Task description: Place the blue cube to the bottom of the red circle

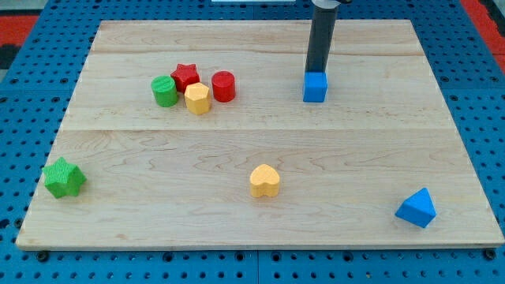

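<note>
Blue and cube-shaped, the small block [315, 87] sits in the upper middle of the pale wooden desk [260, 142], toward the view's right. My tip [317, 72] stands just behind the blue cube, at its top edge, touching or nearly so; there is no pincer on this rod, so no released or clenched state can be told. Well to the view's left of the cube stands the red round cylinder [223, 86], at about the same height on the board. Beside it cluster a yellow hexagonal block [197, 99], a red star block [185, 76] and a green cylinder [164, 91]. Lower down lie a yellow heart-shaped block [265, 181], a green star block [64, 177] at the left edge, and a blue triangular block [417, 208] at the bottom right.
</note>
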